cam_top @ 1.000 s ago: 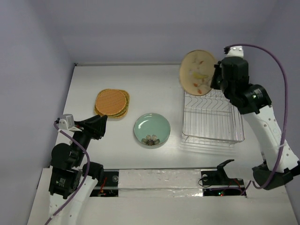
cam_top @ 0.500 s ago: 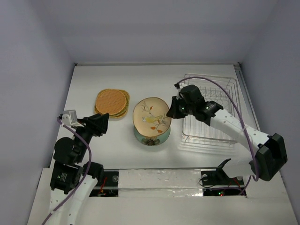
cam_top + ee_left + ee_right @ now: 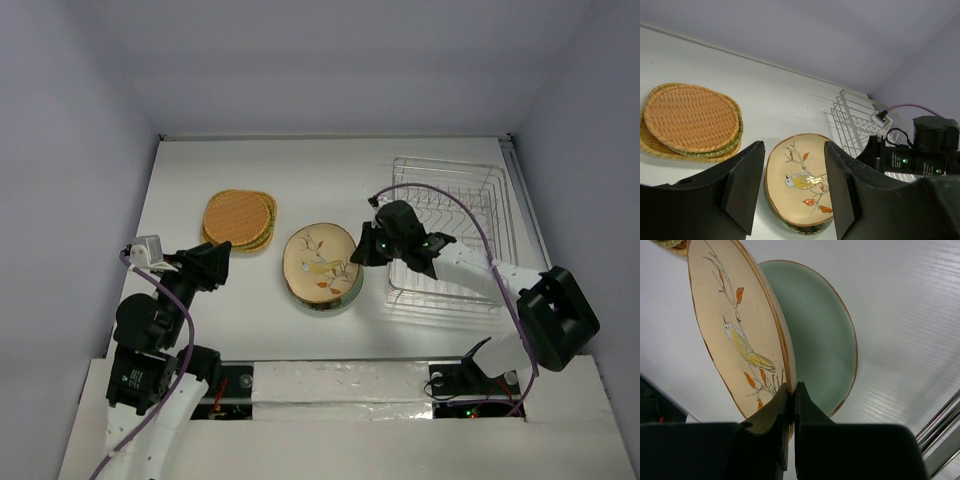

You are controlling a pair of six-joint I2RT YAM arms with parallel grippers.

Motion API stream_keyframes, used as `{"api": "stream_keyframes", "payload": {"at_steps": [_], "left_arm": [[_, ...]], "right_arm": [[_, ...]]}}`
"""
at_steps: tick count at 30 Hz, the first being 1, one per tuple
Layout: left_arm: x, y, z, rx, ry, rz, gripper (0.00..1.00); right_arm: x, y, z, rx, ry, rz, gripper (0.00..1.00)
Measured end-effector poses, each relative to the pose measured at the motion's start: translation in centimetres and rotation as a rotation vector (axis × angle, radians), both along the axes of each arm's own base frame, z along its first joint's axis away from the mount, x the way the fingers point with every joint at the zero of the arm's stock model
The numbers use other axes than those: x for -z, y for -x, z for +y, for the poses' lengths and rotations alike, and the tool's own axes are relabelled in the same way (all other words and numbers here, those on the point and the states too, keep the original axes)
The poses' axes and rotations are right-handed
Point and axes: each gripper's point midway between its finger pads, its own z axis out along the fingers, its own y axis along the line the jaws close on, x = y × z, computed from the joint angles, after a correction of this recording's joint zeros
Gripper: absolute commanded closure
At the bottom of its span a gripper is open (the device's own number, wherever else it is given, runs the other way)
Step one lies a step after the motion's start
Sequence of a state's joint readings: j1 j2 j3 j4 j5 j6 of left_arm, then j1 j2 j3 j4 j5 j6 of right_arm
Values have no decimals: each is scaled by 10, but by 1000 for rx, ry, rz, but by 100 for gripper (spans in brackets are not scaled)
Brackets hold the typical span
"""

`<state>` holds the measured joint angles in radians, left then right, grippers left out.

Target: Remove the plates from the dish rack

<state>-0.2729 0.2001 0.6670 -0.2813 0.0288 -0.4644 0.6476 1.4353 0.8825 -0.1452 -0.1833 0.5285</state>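
— What had changed over the last second?

— The right gripper (image 3: pixel 791 390) had carried the beige plate (image 3: pixel 318 262) a long way. A second before, it held the plate up above the far end of the rack (image 3: pixel 455 215). Half a second before, the plate was already above the green plate (image 3: pixel 815 340). By now it had sunk lower and lay flatter over it, with only a sliver of green showing past its near rim.

— And the fingers?

— Pressed together on the beige plate's rim, on the edge nearest the rack. From the wrist the plate slanted up and away from the fingertips, with the green plate just behind it. I could not tell whether the two touched.

— The other arm?

— It had hardly moved. The left gripper (image 3: pixel 792 167) hung with its fingers spread wide and nothing between them. The beige plate lay ahead of them and the stack of orange plates (image 3: pixel 690 117) ahead to their left.

— How tight was it around the right fingers?

— The rack's near left corner sat just beside them on their right. Beyond the plate's far rim the stack lay near, with a narrow strip of bare table (image 3: pixel 300 170) between. Farther off, the white top ran open to the back wall.
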Motion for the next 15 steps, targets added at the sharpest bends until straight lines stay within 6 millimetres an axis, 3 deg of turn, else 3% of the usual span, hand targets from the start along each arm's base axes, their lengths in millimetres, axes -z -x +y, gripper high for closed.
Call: {"api": "stream_keyframes", "payload": {"at_steps": [6, 11, 15], "left_arm": [[0, 0, 0, -1, 1, 0, 52], [0, 0, 0, -3, 1, 0, 52], [0, 0, 1, -4, 2, 0, 52]], "right_arm": [[13, 5, -5, 7, 13, 19, 94], [14, 2, -4, 24, 5, 14, 74], [18, -1, -6, 32, 21, 9, 68]]}}
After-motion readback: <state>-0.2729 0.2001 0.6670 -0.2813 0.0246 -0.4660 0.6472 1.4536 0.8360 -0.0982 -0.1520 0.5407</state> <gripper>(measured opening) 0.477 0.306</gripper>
